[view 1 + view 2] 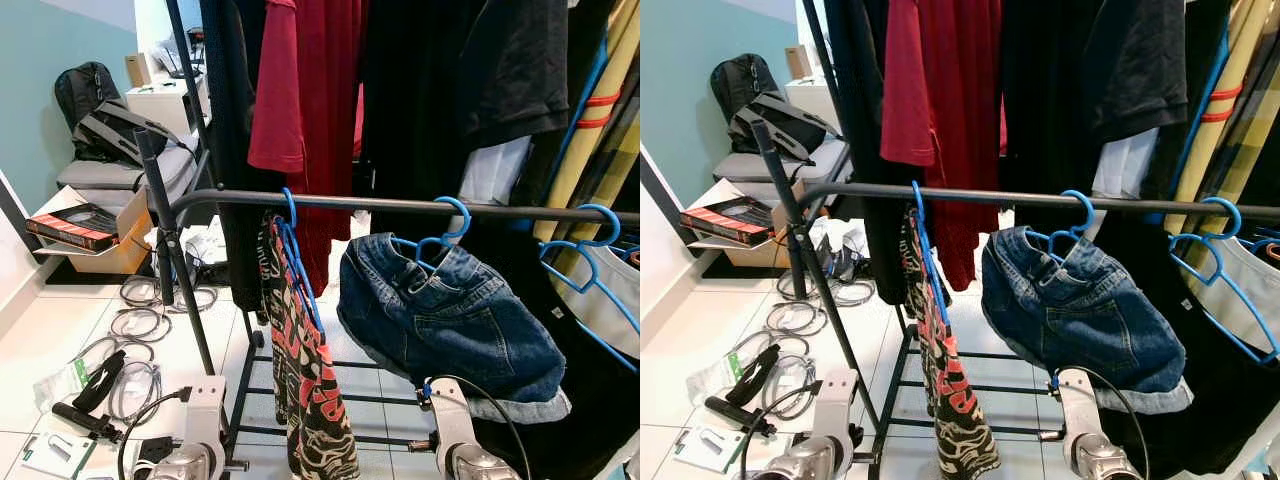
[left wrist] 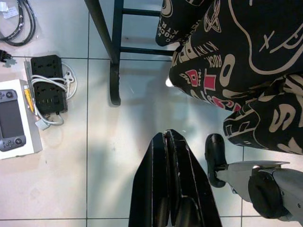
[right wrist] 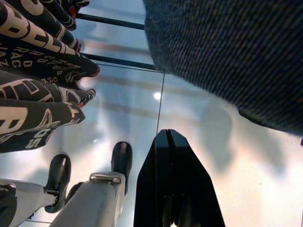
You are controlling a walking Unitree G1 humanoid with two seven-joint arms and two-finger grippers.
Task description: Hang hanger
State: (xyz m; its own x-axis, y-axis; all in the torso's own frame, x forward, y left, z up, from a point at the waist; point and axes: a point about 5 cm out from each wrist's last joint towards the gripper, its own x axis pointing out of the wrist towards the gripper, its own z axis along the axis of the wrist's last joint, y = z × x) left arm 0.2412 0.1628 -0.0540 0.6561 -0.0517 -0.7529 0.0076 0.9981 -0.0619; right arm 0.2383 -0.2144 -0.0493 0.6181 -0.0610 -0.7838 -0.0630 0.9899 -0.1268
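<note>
A black clothes rail [image 1: 400, 205] runs across in front of me. Three blue hangers hang on it: one [image 1: 290, 215] carries a black, red and white patterned garment [image 1: 310, 390], one [image 1: 455, 222] carries denim shorts [image 1: 450, 320], and one [image 1: 600, 225] is at the right with a black garment. Both silver arms hang low, the left arm [image 1: 200, 440] and the right arm [image 1: 455, 440]. My left gripper [image 2: 166, 134] is shut on nothing, pointing at the tiled floor beside the patterned garment [image 2: 246, 61]. My right gripper [image 3: 166, 132] is also shut and holds nothing, below the denim shorts [image 3: 236, 52].
Dark and red clothes hang on a higher rail [image 1: 320, 80]. The rack's post [image 1: 165, 240] and base bars [image 2: 111, 52] stand close ahead. On the floor at left lie cables [image 1: 135, 330], a power strip [image 2: 47, 82] and a boxed handheld console [image 2: 14, 118]. A backpack [image 1: 95, 110] sits at back left.
</note>
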